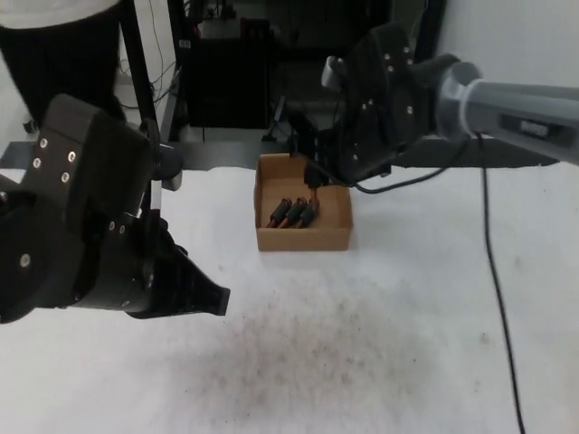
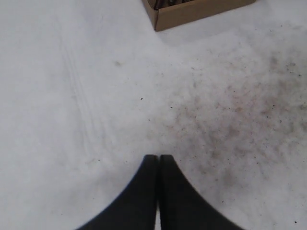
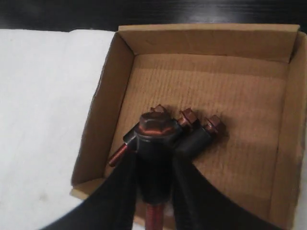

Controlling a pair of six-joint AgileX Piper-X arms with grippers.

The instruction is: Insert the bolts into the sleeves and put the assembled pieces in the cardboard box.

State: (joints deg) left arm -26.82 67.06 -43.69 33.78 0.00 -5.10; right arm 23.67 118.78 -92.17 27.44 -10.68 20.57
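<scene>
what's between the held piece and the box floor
The box is open on top and nothing covers it. But three pieces already lie on its floor, about under the held piece in the right gripper; the floor toward the far wall is bare.

Left wrist view: cardboard box (image 2: pixel 192 14) cut by the frame edge, one corner in sight, contents too little seen to tell. Left claw (image 2: pixel 158 158) fingers cropped at the edge, tips alone showing.

Right wrist view: held piece (image 3: pixel 153 167) covers parts of the lying pieces (image 3: pixel 192 139); its threaded end is cropped, as is the box's near corner.

High view: lying pieces too small to count surely.
</scene>
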